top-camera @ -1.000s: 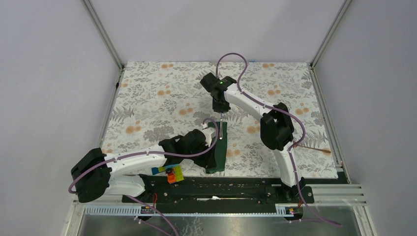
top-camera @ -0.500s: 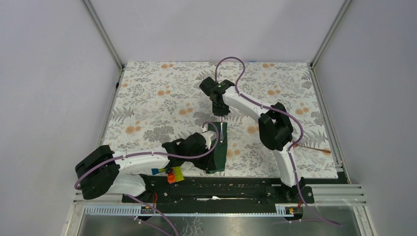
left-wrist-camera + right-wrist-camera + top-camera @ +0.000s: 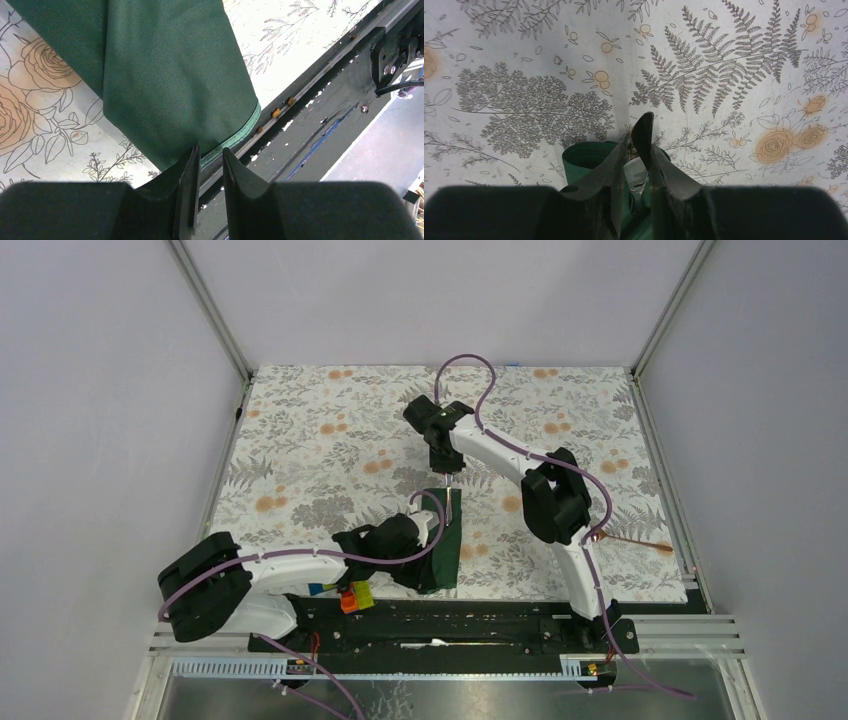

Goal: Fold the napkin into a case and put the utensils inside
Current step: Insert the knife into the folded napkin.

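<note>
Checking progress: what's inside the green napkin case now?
A silver utensil, held by the right tool, is over the far end of the case, not inside it. The copper spoon lies outside.

My two arms point(image 3: 290, 562) wear white shells with bulky black joints, a purple cable point(image 3: 466, 358) looping along each. My left gripper point(image 3: 210, 151) and right gripper point(image 3: 639, 136) are matte black, fingers point(image 3: 241, 181) tapering like wedges.

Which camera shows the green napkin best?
Left wrist: the napkin fills much of the frame, hem clear. Top view shows it small, partly under the left arm; right wrist shows only its open end.
</note>
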Available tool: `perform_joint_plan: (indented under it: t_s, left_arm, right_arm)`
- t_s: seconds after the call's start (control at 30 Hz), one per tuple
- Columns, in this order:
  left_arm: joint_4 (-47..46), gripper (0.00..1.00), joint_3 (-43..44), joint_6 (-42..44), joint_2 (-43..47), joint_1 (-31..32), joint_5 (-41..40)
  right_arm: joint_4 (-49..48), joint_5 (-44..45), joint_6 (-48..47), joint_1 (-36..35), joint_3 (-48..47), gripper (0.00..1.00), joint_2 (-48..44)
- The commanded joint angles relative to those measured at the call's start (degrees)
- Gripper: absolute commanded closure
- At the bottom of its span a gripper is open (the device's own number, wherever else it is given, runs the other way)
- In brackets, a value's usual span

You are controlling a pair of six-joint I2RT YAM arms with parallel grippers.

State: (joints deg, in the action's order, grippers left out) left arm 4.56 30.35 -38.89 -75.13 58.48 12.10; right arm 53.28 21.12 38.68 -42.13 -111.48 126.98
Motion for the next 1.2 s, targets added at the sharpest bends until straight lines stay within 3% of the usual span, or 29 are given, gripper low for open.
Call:
perform_joint_plan:
  t_s: [0.0, 0.47, 0.67, 0.77, 0.87, 1.17]
  left_arm:
    - [-2.20, 0.72, -0.33, -0.15, -0.92, 0.23, 0.07]
    - [-3.41, 0.76, 0.97, 0.26, -5.46, 0.26, 0.98]
    - [-1.58, 0.74, 1.69, 1.04, -3.04, 0.29, -0.57]
    - [-1.78, 0.72, 1.92, 1.03, -1.93, 0.24, -0.87]
    - [-3.11, 0.73, 2.29, 0.45, -4.06, 0.29, 0.23]
    - [-1.16, 0.76, 2.90, -2.31, -6.28, 0.20, -4.88]
  right_arm:
    - [0.07, 1.21, 0.88, -0.77, 3.16, 0.89, -1.45]
    - [-1.05, -0.80, 3.80, -1.99, 8.27, 0.89, -6.35]
    - [-0.59, 0.35, 4.78, -1.95, 8.60, 0.89, -6.51]
    - [-1.10, 0.13, 6.45, -1.91, 9.76, 0.92, -7.28]
    - [-1.81, -0.39, 8.26, -1.91, 11.09, 1.00, -8.06]
    - [-1.79, -2.28, 10.90, -2.00, 14.20, 1.00, -9.47]
